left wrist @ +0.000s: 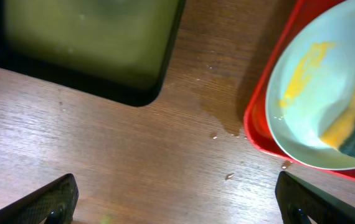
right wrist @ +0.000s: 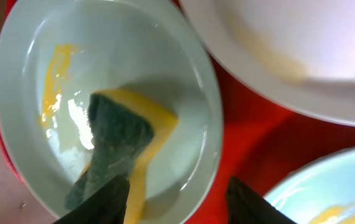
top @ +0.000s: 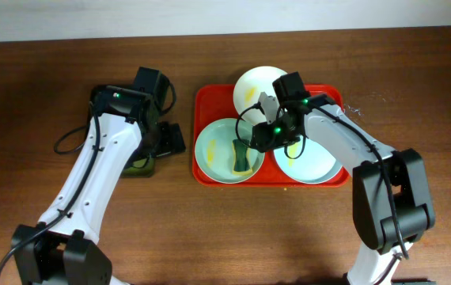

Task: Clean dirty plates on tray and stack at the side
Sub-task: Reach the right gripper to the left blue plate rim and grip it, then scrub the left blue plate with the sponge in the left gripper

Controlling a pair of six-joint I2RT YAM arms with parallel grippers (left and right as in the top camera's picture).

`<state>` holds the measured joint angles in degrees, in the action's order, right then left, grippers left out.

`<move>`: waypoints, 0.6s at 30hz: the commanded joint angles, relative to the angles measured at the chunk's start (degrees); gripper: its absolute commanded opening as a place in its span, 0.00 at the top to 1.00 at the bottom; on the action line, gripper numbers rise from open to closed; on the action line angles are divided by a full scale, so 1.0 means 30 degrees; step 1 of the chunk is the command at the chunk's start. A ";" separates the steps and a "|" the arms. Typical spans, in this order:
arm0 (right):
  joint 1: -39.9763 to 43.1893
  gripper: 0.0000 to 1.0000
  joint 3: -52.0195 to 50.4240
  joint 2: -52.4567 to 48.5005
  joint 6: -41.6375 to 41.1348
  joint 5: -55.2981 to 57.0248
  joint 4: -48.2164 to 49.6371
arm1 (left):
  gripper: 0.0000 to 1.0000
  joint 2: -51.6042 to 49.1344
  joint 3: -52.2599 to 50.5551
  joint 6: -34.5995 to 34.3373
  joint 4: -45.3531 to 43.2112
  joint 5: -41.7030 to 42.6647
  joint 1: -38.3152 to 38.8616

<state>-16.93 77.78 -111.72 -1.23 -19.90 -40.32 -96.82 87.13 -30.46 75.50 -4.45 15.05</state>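
Observation:
The red tray holds three plates. The left pale blue plate has a yellow smear and a yellow-green sponge lying in it. The white plate sits at the back and the other pale blue plate at the right. My right gripper is open over the left plate's right rim. In the right wrist view my right gripper has its left finger beside the sponge. My left gripper is open and empty over bare table, left of the tray.
A dark green-black tray lies on the table left of the red tray, partly under my left arm. Water drops dot the wood between the two trays. The white plate and right blue plate show yellow smears.

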 commanded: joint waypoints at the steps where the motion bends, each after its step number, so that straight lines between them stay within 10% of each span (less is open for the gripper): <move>1: 0.0044 0.48 0.0117 -0.0051 0.0342 0.1836 0.0248 | 0.01 -0.0117 0.0036 0.0233 -0.0233 0.0583 -0.0007; 18: -0.0255 0.54 0.0044 -0.0750 0.0262 0.1719 0.0772 | 0.00 -0.0117 0.0036 0.0233 -0.1035 0.1603 -0.0007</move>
<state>-17.04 77.78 -113.16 -0.58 -14.00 -38.06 -96.82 87.13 -30.46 72.93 -1.30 15.05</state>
